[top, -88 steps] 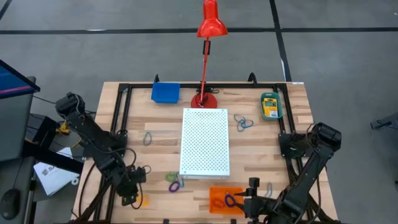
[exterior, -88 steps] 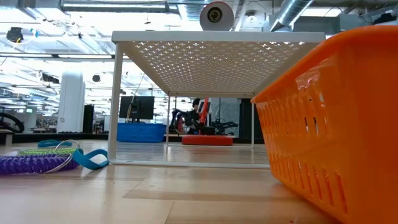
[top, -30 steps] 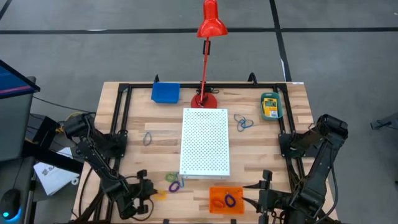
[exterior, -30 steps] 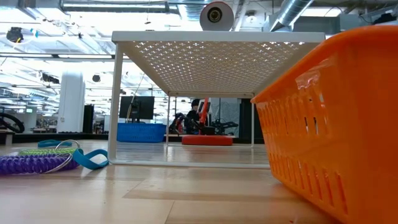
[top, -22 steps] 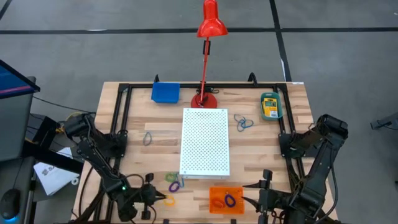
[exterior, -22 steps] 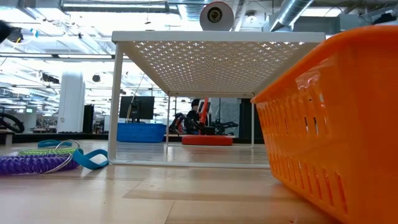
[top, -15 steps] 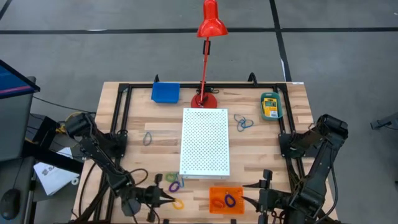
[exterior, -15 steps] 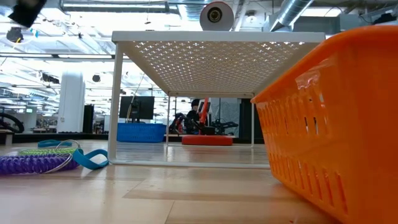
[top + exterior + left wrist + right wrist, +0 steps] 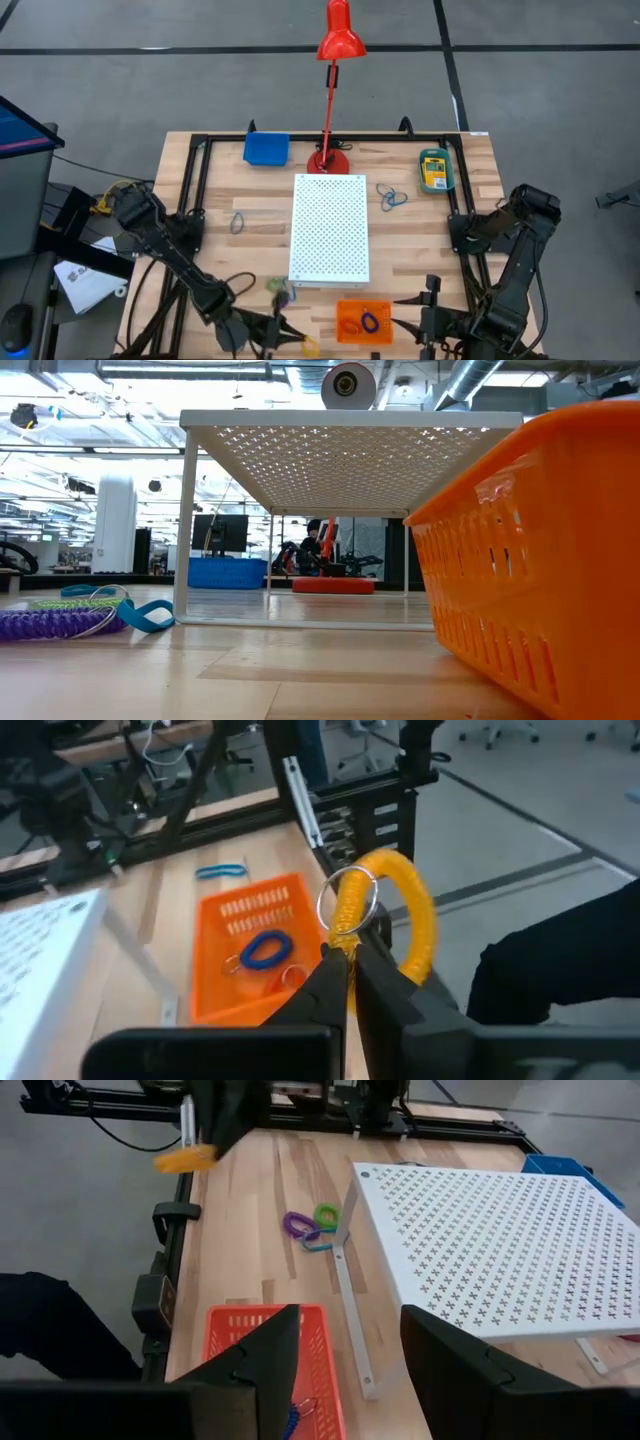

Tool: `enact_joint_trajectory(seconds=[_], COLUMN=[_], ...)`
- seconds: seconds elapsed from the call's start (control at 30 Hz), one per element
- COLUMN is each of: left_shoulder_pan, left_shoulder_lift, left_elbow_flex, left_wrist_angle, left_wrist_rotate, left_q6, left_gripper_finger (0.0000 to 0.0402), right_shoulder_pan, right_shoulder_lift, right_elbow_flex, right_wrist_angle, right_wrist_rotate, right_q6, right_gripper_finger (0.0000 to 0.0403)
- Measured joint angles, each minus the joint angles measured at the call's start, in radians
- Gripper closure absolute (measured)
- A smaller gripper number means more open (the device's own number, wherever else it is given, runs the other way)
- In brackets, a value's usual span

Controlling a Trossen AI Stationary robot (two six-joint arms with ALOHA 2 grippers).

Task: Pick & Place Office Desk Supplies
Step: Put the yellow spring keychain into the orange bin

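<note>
I see a yellow coil loop (image 9: 405, 910) with a metal ring pinched between my left jaws, held in the air. Ahead of those jaws and below sits the orange tray (image 9: 252, 958), a blue loop (image 9: 262, 949) lying inside; between my right jaws, farther off, lie purple and green loops (image 9: 310, 1223)

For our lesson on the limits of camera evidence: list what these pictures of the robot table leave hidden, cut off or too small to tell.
- High view: left gripper and its yellow coil loop sit at the bottom edge, partly cut off.
- Low view: orange tray fills the right side and runs past the edge; its contents are hidden by its wall.
- High view: crayon box print too small to read.
- Low view: neither arm shows.
</note>
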Motion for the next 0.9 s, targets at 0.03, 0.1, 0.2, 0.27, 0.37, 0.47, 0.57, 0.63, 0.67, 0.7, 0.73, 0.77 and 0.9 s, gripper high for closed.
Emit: enact_joint_trajectory(seconds=[0.03, 0.1, 0.2, 0.27, 0.37, 0.47, 0.57, 0.63, 0.67, 0.7, 0.73, 0.77, 0.9], left_shoulder_pan=[0.005, 0.008, 0.019, 0.028, 0.043, 0.057, 0.075, 0.09, 0.096, 0.099, 0.103, 0.108, 0.121], left_shoulder_lift=[0.022, 0.065, 0.131, 0.175, 0.23, 0.282, 0.343, 0.383, 0.398, 0.408, 0.42, 0.429, 0.433], left_elbow_flex=[0.033, 0.097, 0.189, 0.249, 0.337, 0.426, 0.501, 0.545, 0.561, 0.573, 0.585, 0.592, 0.592], left_wrist_angle=[-0.026, -0.071, -0.126, -0.151, -0.198, -0.263, -0.313, -0.334, -0.345, -0.363, -0.368, -0.364, -0.37], left_wrist_rotate=[0.0, -0.001, 0.0, -0.001, -0.013, -0.055, -0.078, -0.084, -0.09, -0.109, -0.123, -0.131, -0.151], left_q6=[0.002, 0.002, 0.012, 0.019, 0.044, 0.081, 0.122, 0.137, 0.148, 0.158, 0.168, 0.179, 0.195], left_gripper_finger=[0.0401, 0.0401, 0.0401, 0.0401, 0.0401, 0.0401, 0.0401, 0.0401, 0.0401, 0.0401, 0.0401, 0.0401, 0.0401], right_shoulder_pan=[0.003, 0.006, 0.011, 0.018, 0.025, 0.036, 0.046, 0.051, 0.055, 0.057, 0.058, 0.06, 0.063], right_shoulder_lift=[0.0, 0.0, 0.0, 0.0, 0.0, 0.0, 0.0, 0.0, 0.0, 0.0, 0.0, 0.0, 0.0], right_elbow_flex=[-0.007, -0.027, -0.061, -0.081, -0.094, -0.097, -0.097, -0.097, -0.097, -0.097, -0.097, -0.097, -0.097], right_wrist_angle=[0.004, 0.004, 0.002, -0.004, -0.003, -0.006, -0.011, -0.012, -0.013, -0.013, -0.013, -0.013, -0.01], right_wrist_rotate=[0.005, 0.009, 0.012, 0.013, 0.021, 0.036, 0.042, 0.048, 0.05, 0.051, 0.052, 0.053, 0.053], right_q6=[0.0, 0.008, 0.04, 0.058, 0.062, 0.061, 0.059, 0.06, 0.06, 0.06, 0.06, 0.06, 0.06], right_gripper_finger=[0.0232, 0.0232, 0.0232, 0.0232, 0.0232, 0.0232, 0.0232, 0.0232, 0.0232, 0.0232, 0.0232, 0.0232, 0.0232])
